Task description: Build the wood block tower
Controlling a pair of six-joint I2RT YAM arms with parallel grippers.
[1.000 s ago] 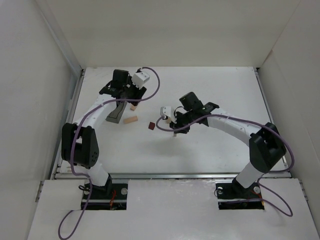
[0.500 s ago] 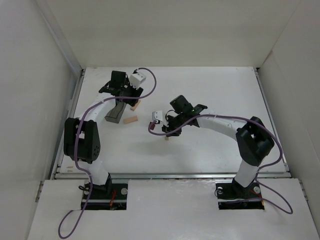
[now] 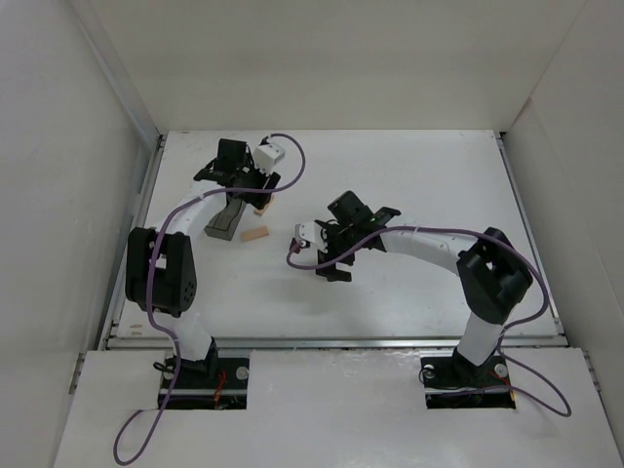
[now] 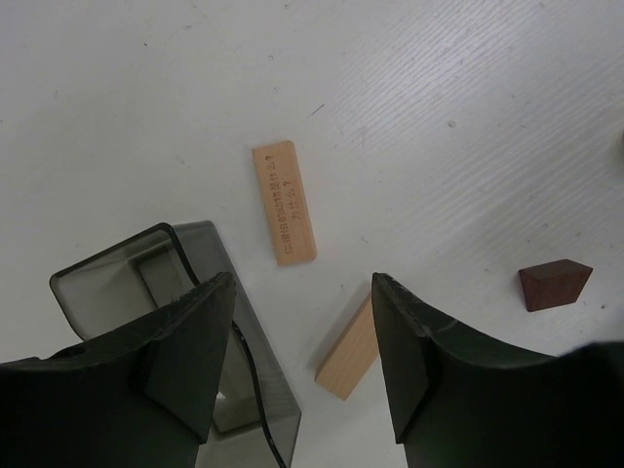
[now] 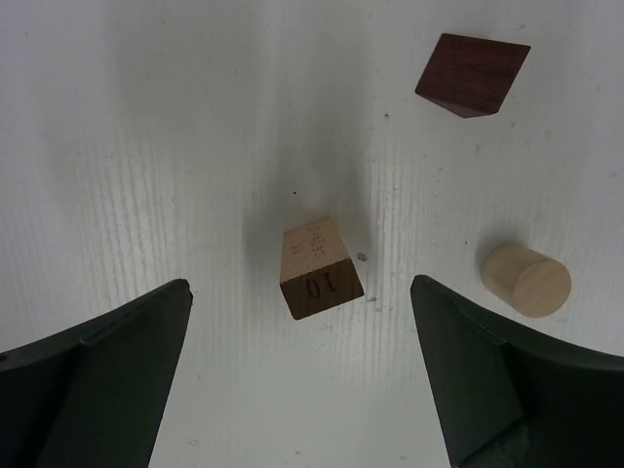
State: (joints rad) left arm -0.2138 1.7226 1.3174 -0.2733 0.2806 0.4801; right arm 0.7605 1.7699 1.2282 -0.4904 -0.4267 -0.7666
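A pale wood upright (image 5: 317, 268) marked "10" stands on end on the white table between the wide-open jaws of my right gripper (image 5: 299, 304), touching neither finger. Beyond it lie the dark red-brown block (image 5: 471, 73) and a pale wood cylinder (image 5: 525, 280). My left gripper (image 4: 302, 317) is open over a second pale block (image 4: 349, 349) that lies flat between its fingers, untouched. The pale flat plank (image 4: 284, 215) lies just ahead of it. In the top view the right gripper (image 3: 330, 261) hides the upright, and the left gripper (image 3: 255, 195) hangs above the plank (image 3: 254, 234).
The grey rectangular tray (image 4: 146, 283) sits under my left finger, at the table's left part (image 3: 224, 219). White walls close in the table on the left, back and right. Purple cables loop off both wrists.
My right gripper came slightly left and down with the pale upright, then opened wide and left it standing. The left gripper widened a little above its block.
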